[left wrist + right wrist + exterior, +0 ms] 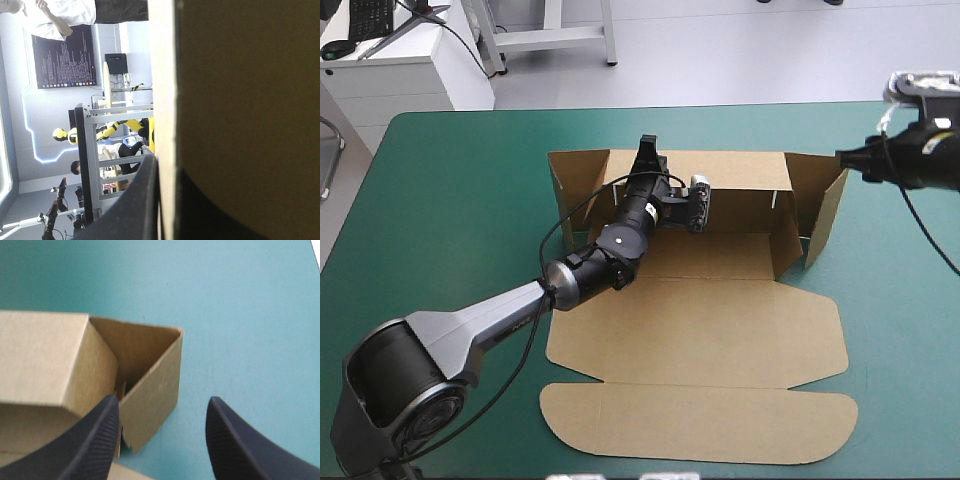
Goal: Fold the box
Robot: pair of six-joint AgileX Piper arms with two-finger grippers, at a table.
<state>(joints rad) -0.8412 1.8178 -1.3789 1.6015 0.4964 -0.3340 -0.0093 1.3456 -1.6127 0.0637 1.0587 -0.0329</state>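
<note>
The box (720, 335), one sheet of brown board, sits in the middle of the teal-green cover (450, 200), and there's the left gripper (647, 150) right at its raised far wall (740, 170). In the wrist view the board's pale edge runs straight up between the two black fingers, one finger (135, 205) on this side and a dark shape on the other. They are all but closed, pinching that wall.

The left arm (490, 325) reaches in low and long from the near left corner, stretched diagonally across the sheet with its wrist above the box floor.

Over to the right gripper (164, 399): two black fingers spread wide, nothing between them. One finger (95, 440) is just beside the edge of the standing right flap (827, 205), though whether it touches I cannot tell. The other is out over bare cover. The right arm (930, 155) comes in from the table's far right side and points across at that flap.

Count them up: two end flaps standing (the left flap (563, 190) leans a little), one far wall up, and two panels flat toward the near edge, the nearest one round-cornered (700, 425).
</note>
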